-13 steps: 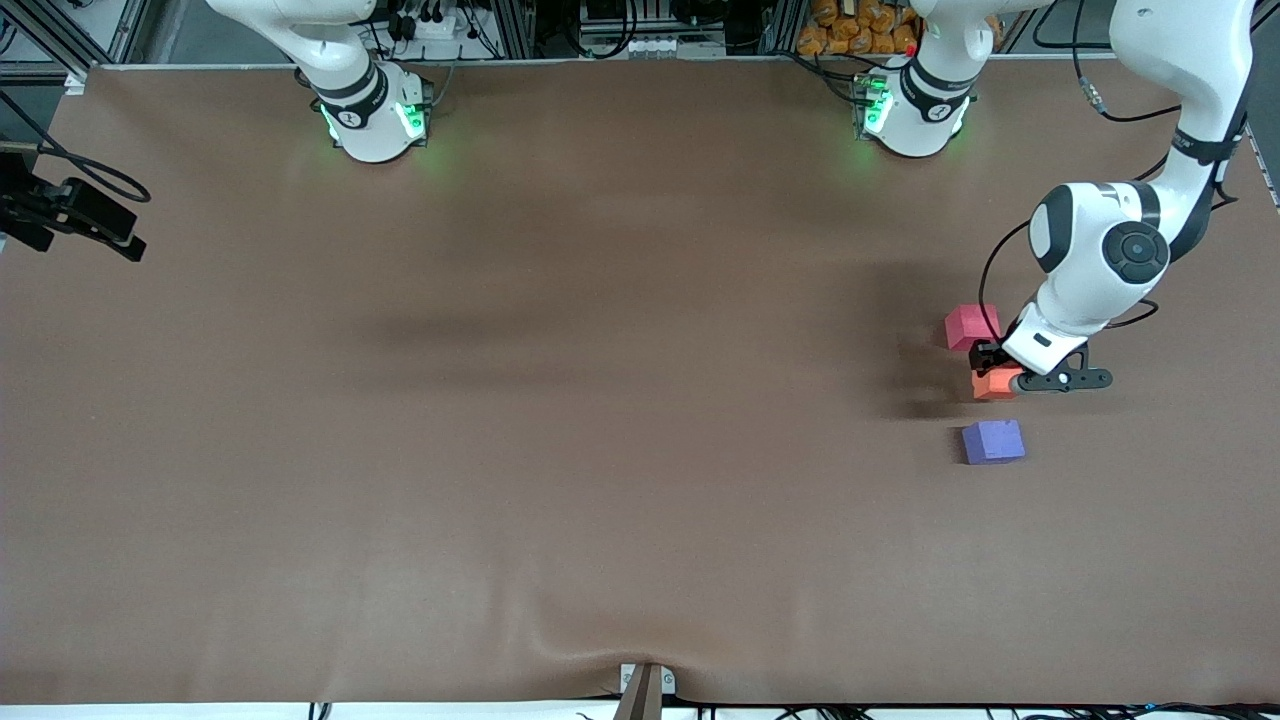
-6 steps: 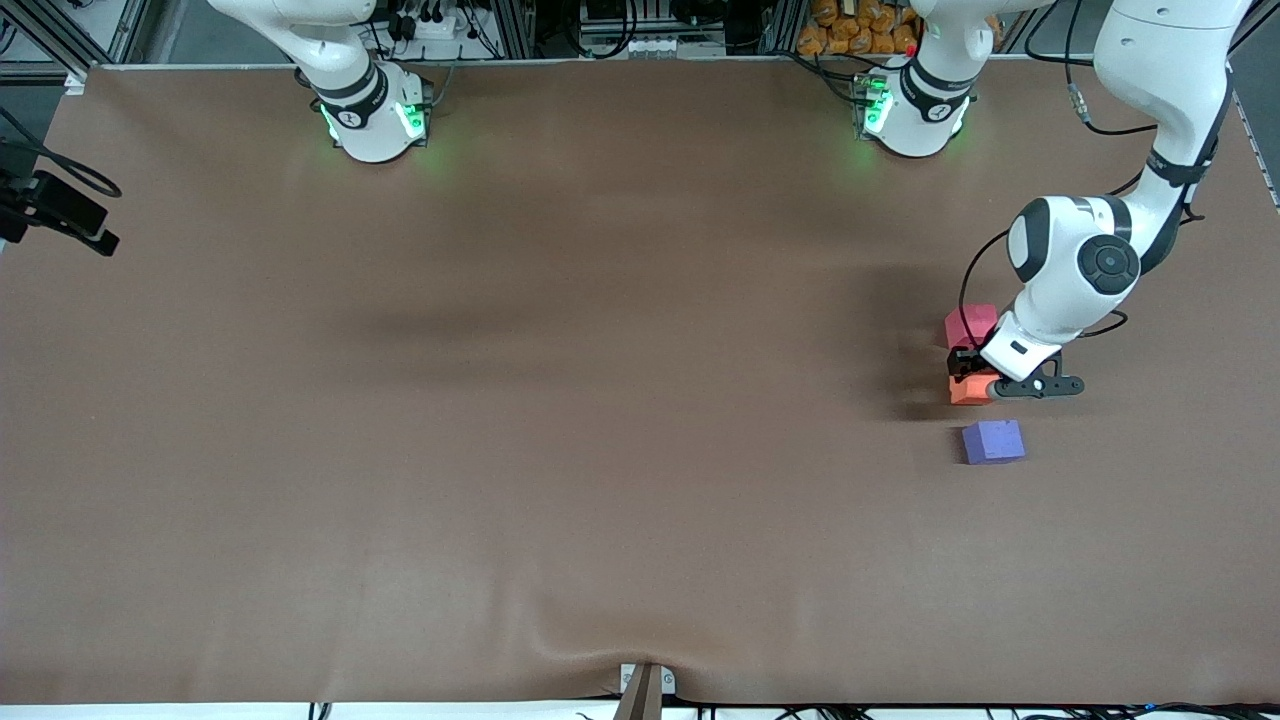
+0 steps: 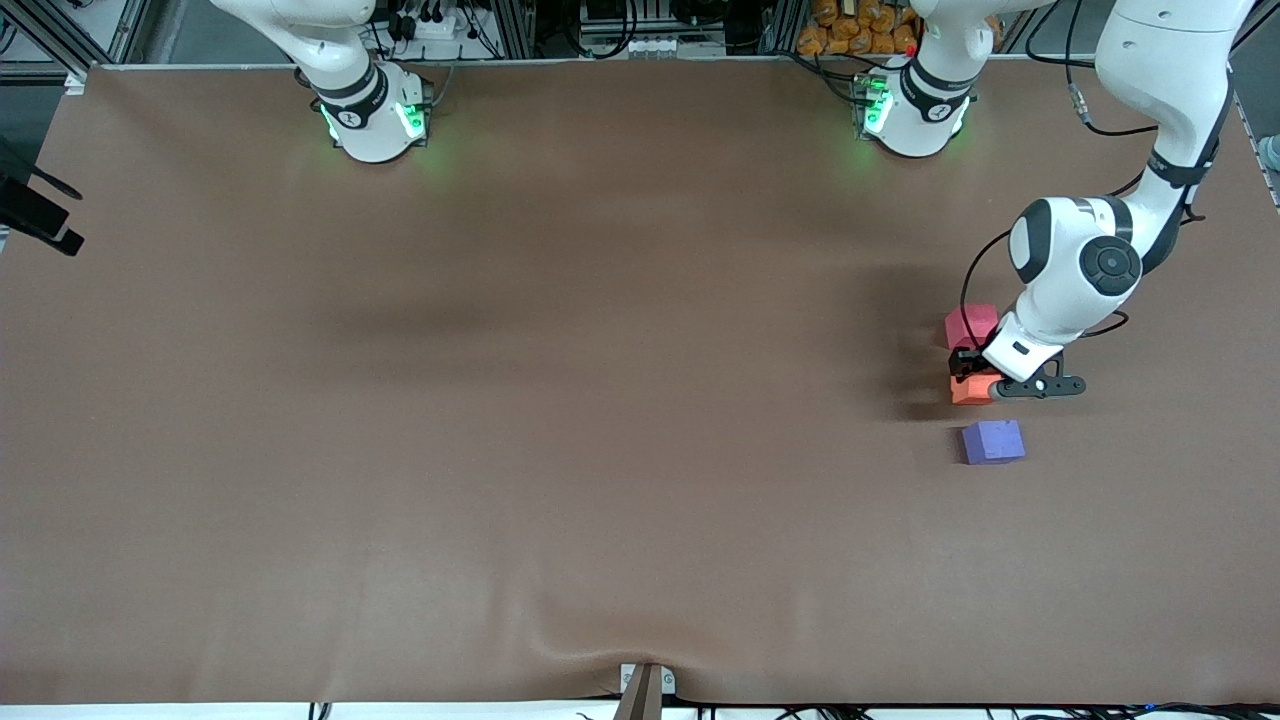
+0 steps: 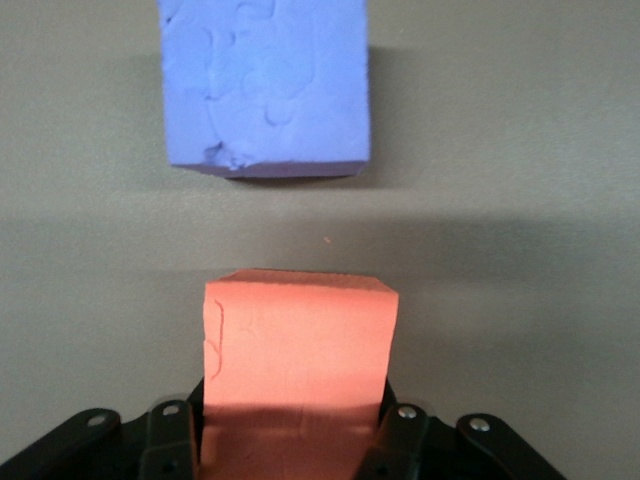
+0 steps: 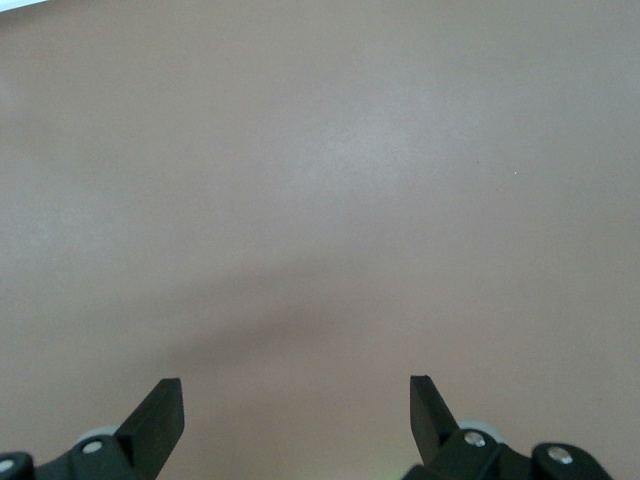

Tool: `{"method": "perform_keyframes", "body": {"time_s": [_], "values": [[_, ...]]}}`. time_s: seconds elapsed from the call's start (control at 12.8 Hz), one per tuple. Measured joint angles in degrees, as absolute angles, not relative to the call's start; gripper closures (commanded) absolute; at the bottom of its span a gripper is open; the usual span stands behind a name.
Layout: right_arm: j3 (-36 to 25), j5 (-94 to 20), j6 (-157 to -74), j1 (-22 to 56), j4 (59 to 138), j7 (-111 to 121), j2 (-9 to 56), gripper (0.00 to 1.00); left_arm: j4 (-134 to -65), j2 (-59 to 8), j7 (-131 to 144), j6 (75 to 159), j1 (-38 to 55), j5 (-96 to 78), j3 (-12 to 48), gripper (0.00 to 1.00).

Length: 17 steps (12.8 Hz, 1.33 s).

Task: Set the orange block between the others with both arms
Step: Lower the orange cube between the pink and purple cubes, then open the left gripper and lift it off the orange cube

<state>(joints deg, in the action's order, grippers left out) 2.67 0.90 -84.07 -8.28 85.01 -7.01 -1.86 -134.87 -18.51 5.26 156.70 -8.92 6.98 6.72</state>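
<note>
The orange block [image 3: 967,391] sits in the gap between the pinkish-red cube [image 3: 968,324] and the purple-blue cube [image 3: 993,441], near the left arm's end of the table. My left gripper [image 3: 975,376] is shut on it from above. In the left wrist view the orange block [image 4: 300,335] fills my left gripper [image 4: 293,432], with the purple-blue cube [image 4: 265,85] just ahead of it and a strip of bare table between them. My right gripper [image 5: 295,400] is open over bare table and shows as a dark shape [image 3: 40,222] at the right arm's end.
The brown table mat [image 3: 600,400] stretches wide between the arms' green-lit bases [image 3: 375,115] [image 3: 905,110]. A small bracket [image 3: 645,685] sticks up at the table edge nearest the front camera.
My left gripper shifted the orange block a little toward the right arm's end, bringing it in line with the two cubes, then held still. My right gripper slid outward toward the table's end.
</note>
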Motion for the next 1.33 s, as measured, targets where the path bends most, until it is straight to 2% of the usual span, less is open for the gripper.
{"method": "perform_keyframes", "body": {"time_s": [0.08, 0.62, 0.78, 1.09, 1.33], "values": [[2.7, 0.9, -83.7, -8.3, 85.0, -7.0, -2.0, 0.0, -134.9, -18.7, 5.2, 156.8, -9.1, 7.0, 6.7, 0.01], [3.8, 0.9, -85.3, -5.5, 85.4, -4.6, -1.3, 0.0, -131.4, -18.0, 3.5, 155.7, -9.2, 7.0, 7.1, 0.0], [3.9, 0.9, -84.9, -4.7, 85.5, -3.8, -1.3, 0.0, -126.6, -15.7, 3.5, 147.0, -9.2, 7.0, 8.4, 0.0], [3.8, 0.9, -85.0, -4.7, 86.5, -1.4, -1.2, 0.0, -108.9, -12.8, 3.5, 122.1, -8.9, 6.8, 11.4, 0.0], [3.3, 0.9, -85.7, -5.0, 86.9, 0.1, -1.2, 0.0, -101.3, -12.8, 3.5, 113.9, -8.8, 6.8, 13.2, 0.0]]}}
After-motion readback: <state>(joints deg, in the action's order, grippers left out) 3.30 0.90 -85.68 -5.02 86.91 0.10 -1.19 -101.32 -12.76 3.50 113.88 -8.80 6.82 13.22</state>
